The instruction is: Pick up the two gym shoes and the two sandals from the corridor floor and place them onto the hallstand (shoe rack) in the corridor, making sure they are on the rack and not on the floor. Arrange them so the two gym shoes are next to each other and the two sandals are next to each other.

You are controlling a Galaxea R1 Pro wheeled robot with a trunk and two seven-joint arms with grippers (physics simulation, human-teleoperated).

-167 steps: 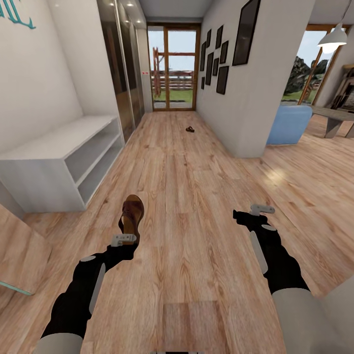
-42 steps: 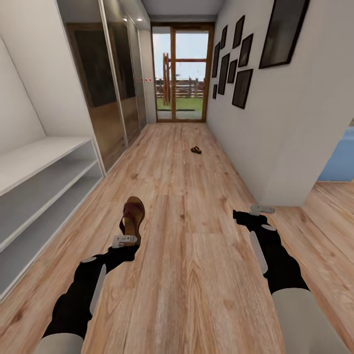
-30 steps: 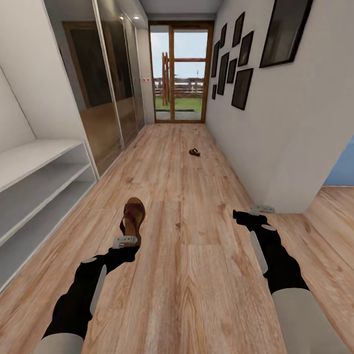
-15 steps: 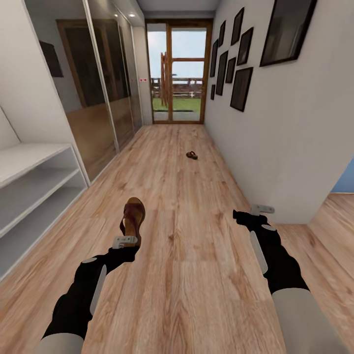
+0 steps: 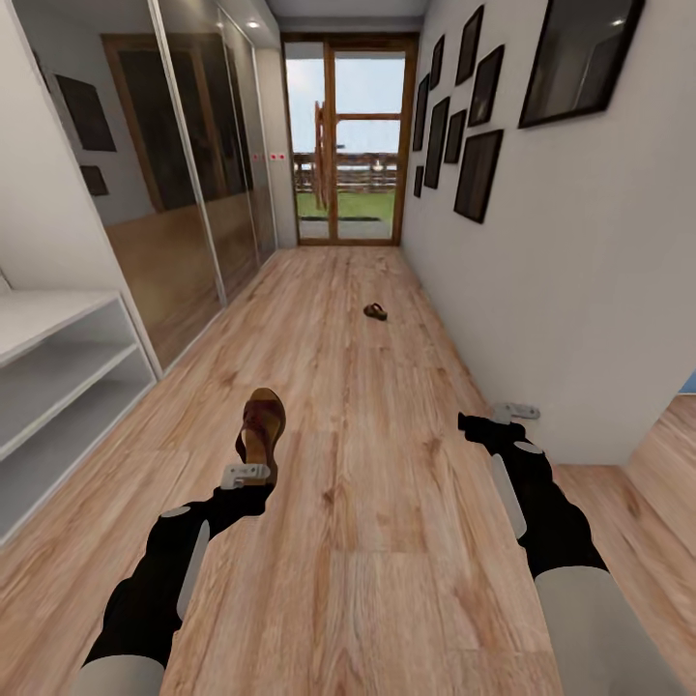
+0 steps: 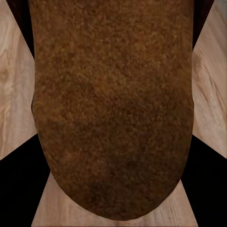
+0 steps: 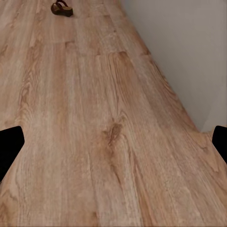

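My left gripper is shut on the heel end of a brown sandal, which it holds above the corridor floor with the toe pointing away from me. In the left wrist view the sandal's brown footbed sits between the dark fingers. A second sandal lies small on the floor far down the corridor, near the right wall; the right wrist view shows this sandal too. My right gripper is open and empty, fingers wide apart over bare planks. The gym shoes are out of view.
A plain low pale grey two-shelf hallstand stands at the left. Mirrored wardrobe doors run along the left wall. The right wall carries dark picture frames and ends in a corner near my right arm. A glass door closes the corridor's far end.
The whole view has shifted as I rolled forward along the corridor: the grey hallstand slid off to the left and the mirrored doors came nearer. Both arms and the held sandal kept their pose.
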